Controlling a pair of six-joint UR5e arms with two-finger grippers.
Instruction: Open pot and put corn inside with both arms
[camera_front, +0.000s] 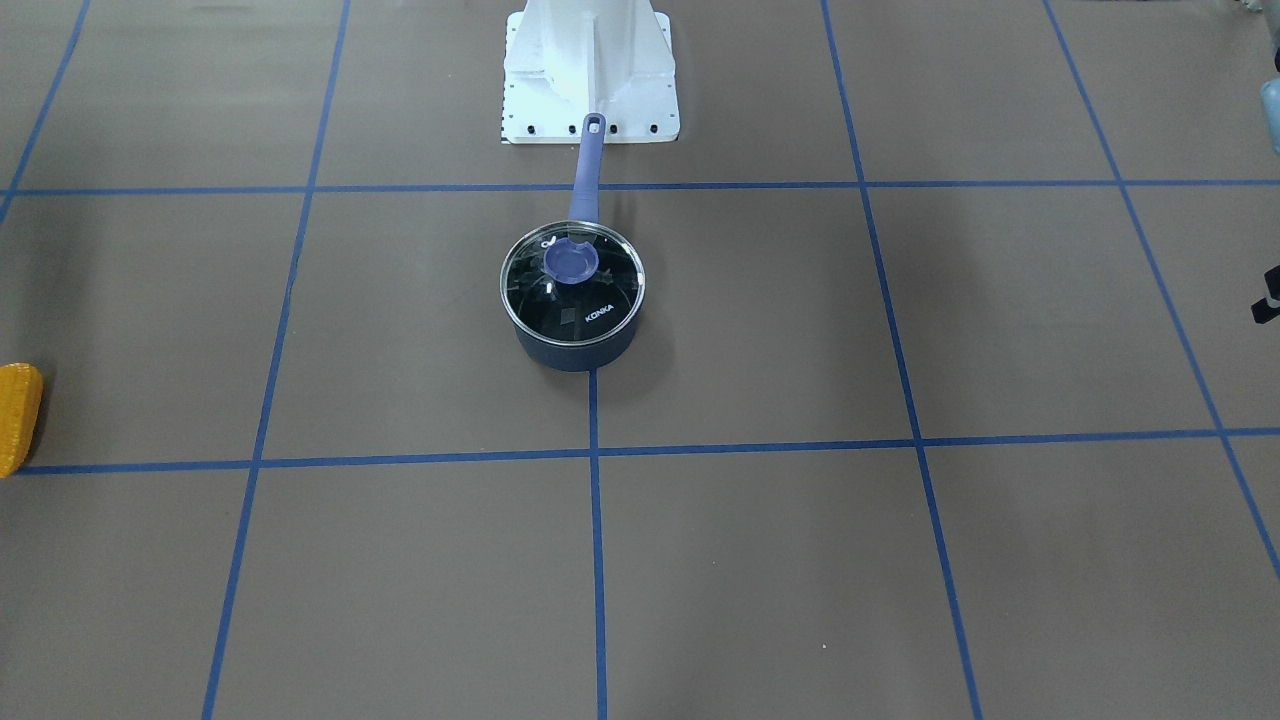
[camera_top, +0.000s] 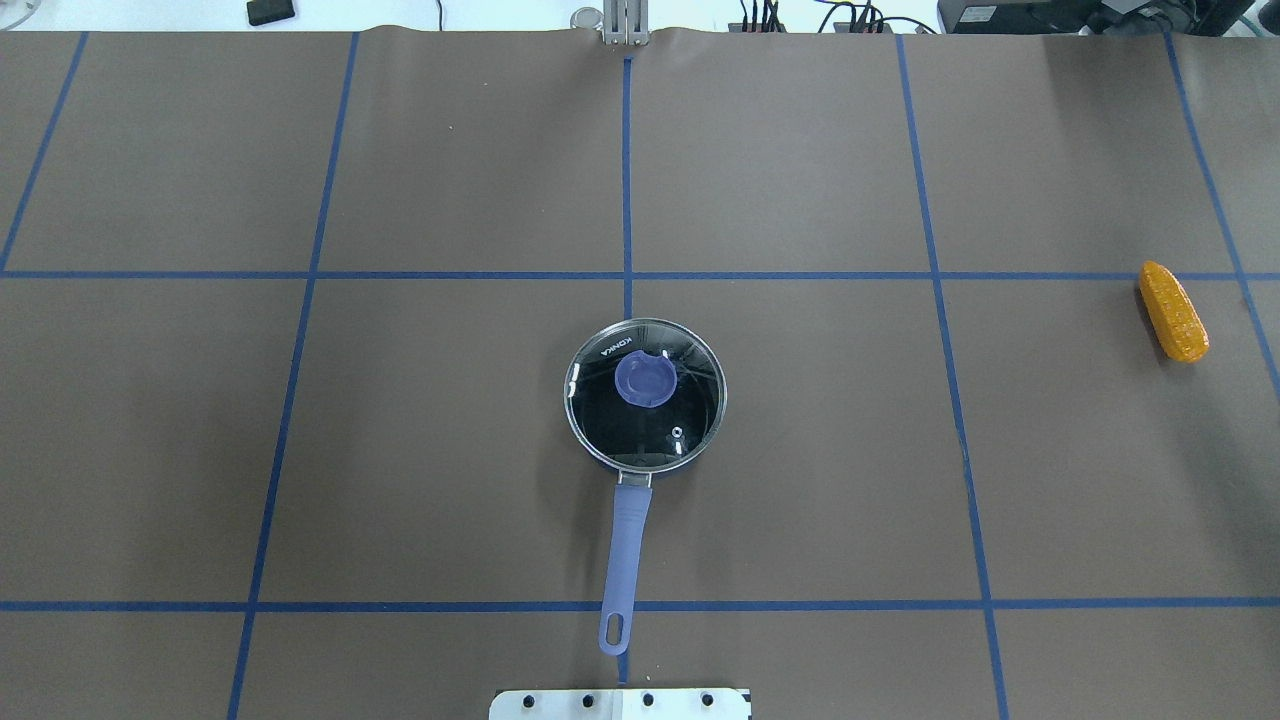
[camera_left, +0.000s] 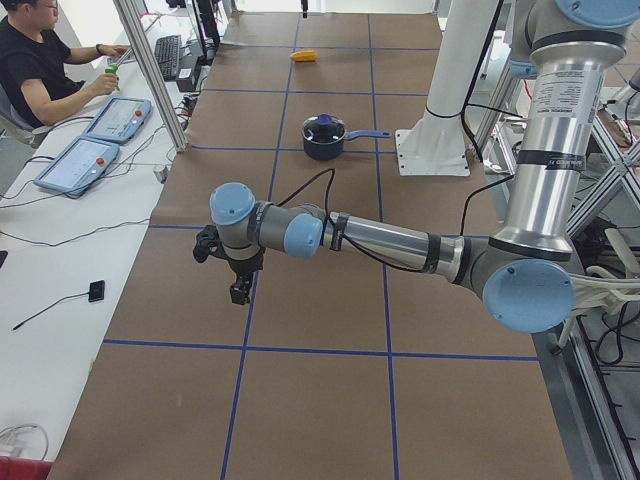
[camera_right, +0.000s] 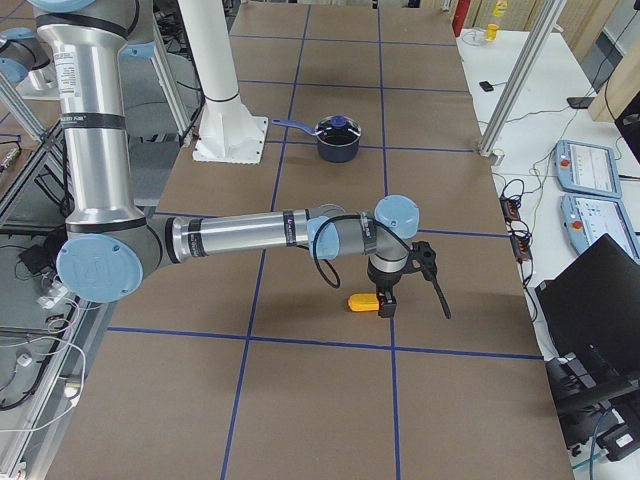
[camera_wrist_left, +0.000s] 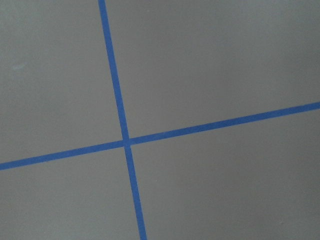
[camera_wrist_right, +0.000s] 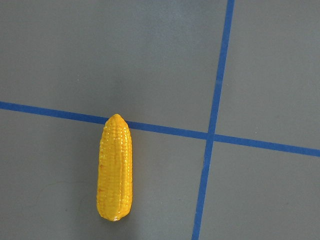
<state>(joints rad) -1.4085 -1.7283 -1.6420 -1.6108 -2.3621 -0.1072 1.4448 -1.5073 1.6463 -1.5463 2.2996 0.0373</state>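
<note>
The dark navy pot (camera_top: 600, 462) stands mid-table with its lavender-blue handle (camera_top: 627, 540) pointing at the robot base. The glass lid (camera_top: 680, 415) with a purple knob (camera_top: 645, 380) sits on it; the pot also shows in the front view (camera_front: 575, 345). The orange-yellow corn (camera_top: 1173, 311) lies on the table far to the robot's right, and shows left of the middle in the right wrist view (camera_wrist_right: 115, 169). My right gripper (camera_right: 385, 305) hangs right next to the corn (camera_right: 358, 302); I cannot tell its state. My left gripper (camera_left: 238, 293) hangs over bare table far left; I cannot tell its state.
The white robot base (camera_front: 590, 70) stands behind the pot handle. Blue tape lines (camera_wrist_left: 123, 140) grid the brown table cover. An operator (camera_left: 40, 70) sits beside the table with control tablets (camera_left: 75, 165). Metal frame posts (camera_right: 510, 90) stand at the table's far edge.
</note>
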